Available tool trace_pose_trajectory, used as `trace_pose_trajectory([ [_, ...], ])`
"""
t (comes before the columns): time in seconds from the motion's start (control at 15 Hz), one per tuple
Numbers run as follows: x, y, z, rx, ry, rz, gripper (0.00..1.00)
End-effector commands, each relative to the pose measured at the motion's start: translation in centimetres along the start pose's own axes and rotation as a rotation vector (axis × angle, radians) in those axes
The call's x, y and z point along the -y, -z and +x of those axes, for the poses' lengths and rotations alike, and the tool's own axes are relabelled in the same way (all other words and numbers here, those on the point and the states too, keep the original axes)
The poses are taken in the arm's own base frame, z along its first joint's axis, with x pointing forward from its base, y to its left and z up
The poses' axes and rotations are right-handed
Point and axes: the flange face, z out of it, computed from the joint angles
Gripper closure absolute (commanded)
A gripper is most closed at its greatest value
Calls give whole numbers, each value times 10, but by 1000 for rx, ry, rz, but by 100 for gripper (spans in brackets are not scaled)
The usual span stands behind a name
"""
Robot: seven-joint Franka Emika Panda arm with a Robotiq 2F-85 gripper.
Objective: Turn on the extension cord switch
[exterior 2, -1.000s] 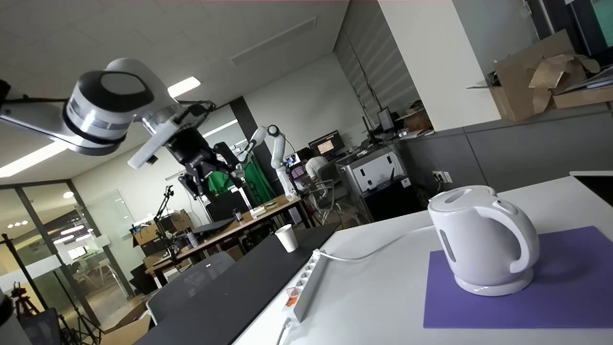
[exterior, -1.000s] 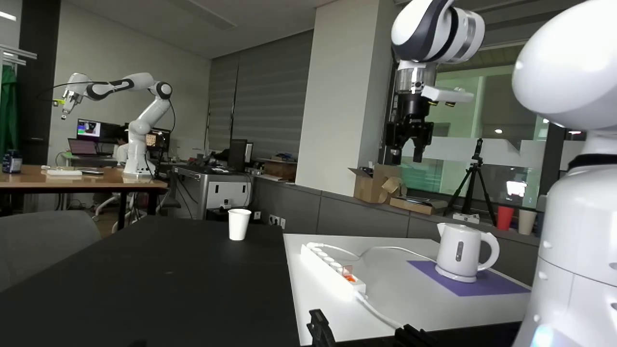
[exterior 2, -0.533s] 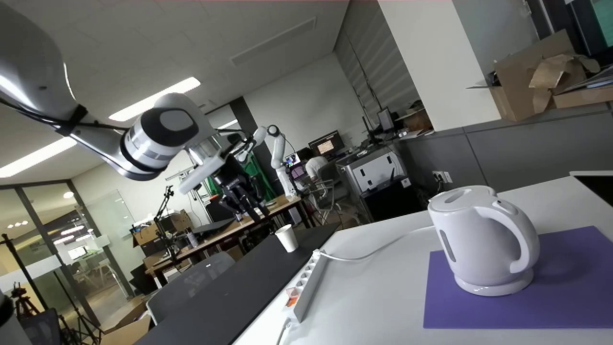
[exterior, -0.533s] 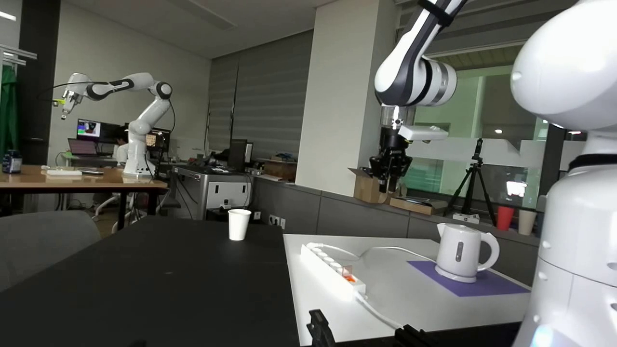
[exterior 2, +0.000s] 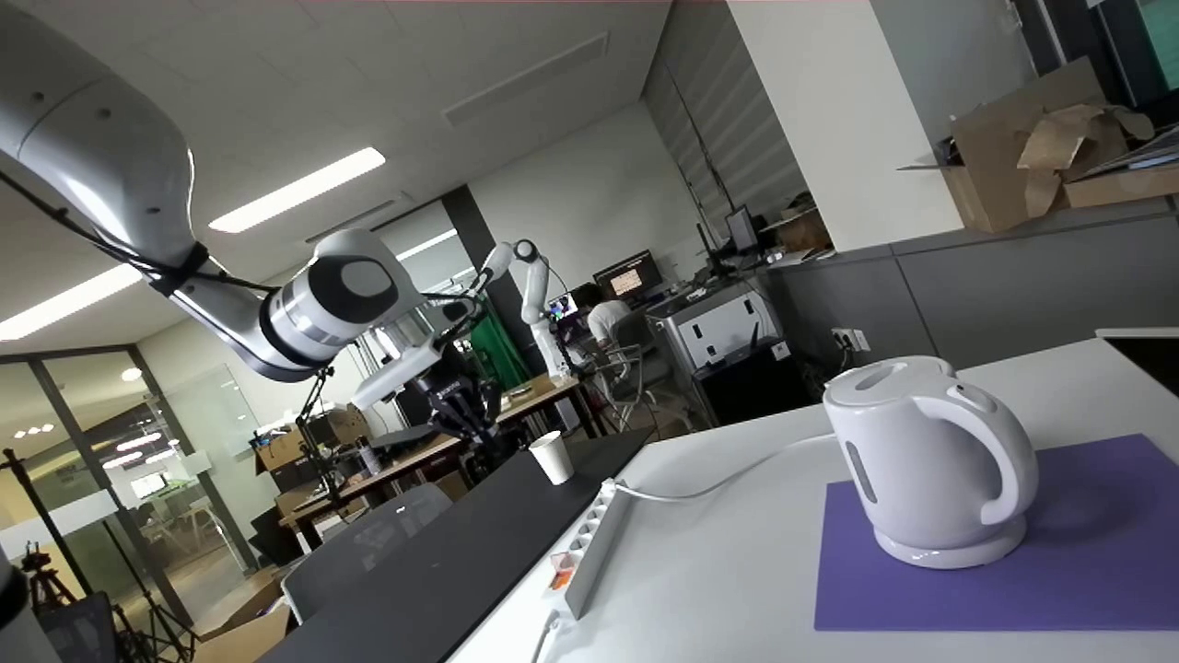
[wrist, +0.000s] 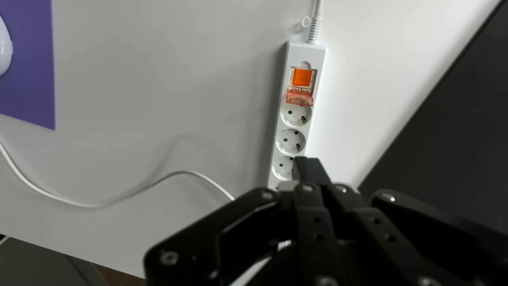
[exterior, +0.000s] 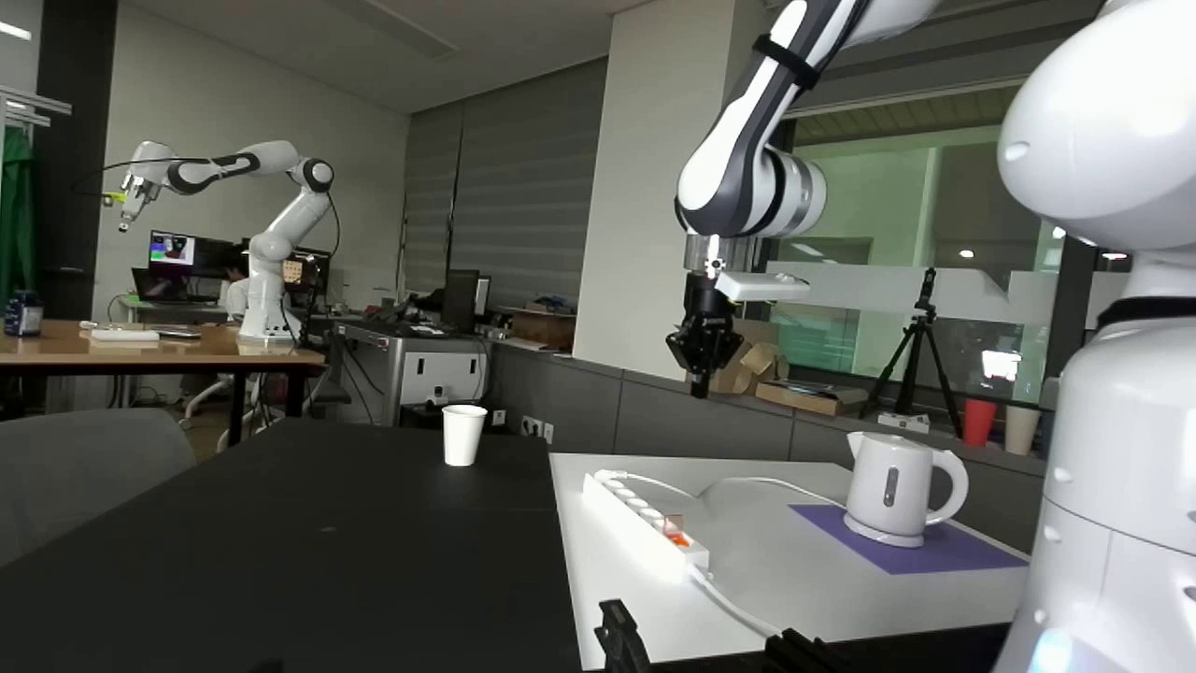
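Observation:
The white extension cord (wrist: 306, 51) lies on the white table, near the edge where the black table begins. At its cable end sits the orange switch (wrist: 302, 77), with a see-through reddish cover (wrist: 299, 97) tipped back over towards the sockets. Both exterior views show the strip and its orange spot (exterior: 677, 539). My gripper (exterior: 699, 391) hangs in the air well above the strip, pointing down, its fingers together with nothing between them. In the wrist view the fingertips (wrist: 317, 171) overlap the sockets and hide the strip's far end.
A white kettle (exterior 2: 930, 460) stands on a purple mat (exterior 2: 866, 589). A white cable (wrist: 91, 205) curves across the table from the strip's far end. On the black table (exterior: 280, 551) stands a paper cup (exterior: 462, 435). Dark clamp-like parts (exterior: 621, 636) rise at the near edge.
The arm has lowered and swung across towards the strip's side of the table. My gripper has gone from open to shut. The strip, kettle and cup have stayed put.

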Motion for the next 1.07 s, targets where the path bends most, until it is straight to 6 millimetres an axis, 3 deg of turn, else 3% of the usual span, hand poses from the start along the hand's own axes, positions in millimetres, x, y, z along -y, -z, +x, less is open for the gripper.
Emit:
trace_pose_trajectory([
  [0.0,5,-3,2,17,3,4,99],
  [1.0,10,-15,9,25,-10,-7,100],
])
